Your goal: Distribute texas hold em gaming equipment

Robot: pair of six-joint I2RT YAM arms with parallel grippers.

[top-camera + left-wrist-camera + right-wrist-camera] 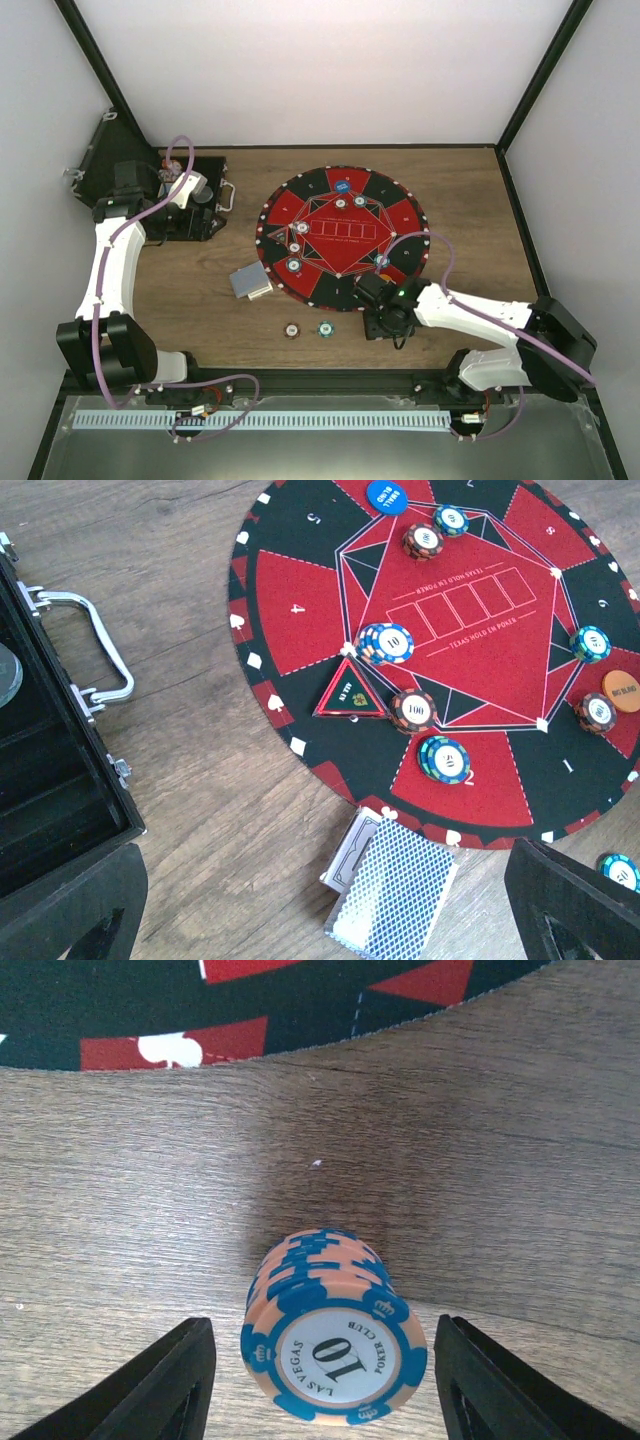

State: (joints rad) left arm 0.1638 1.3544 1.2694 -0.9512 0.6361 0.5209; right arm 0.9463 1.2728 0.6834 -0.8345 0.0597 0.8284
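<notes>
A stack of orange-and-blue poker chips (335,1345) marked 10 stands on the wood just off the round red-and-black poker mat (395,215). My right gripper (325,1380) straddles it, open, with a gap on each side. Several small chip piles (388,643) sit on the mat (300,610), along with a blue button (386,495) and an orange button (620,691). A deck of blue-backed cards (395,895) lies beside the mat's edge, away from my open, empty left gripper (330,910). Two single chips (291,330) (326,327) lie on the table in front of the mat.
The black hinged case (50,780) with a metal handle (95,645) lies open at the left, and the left arm (120,250) reaches up beside it. Dark frame posts and white walls close off the table's back and sides.
</notes>
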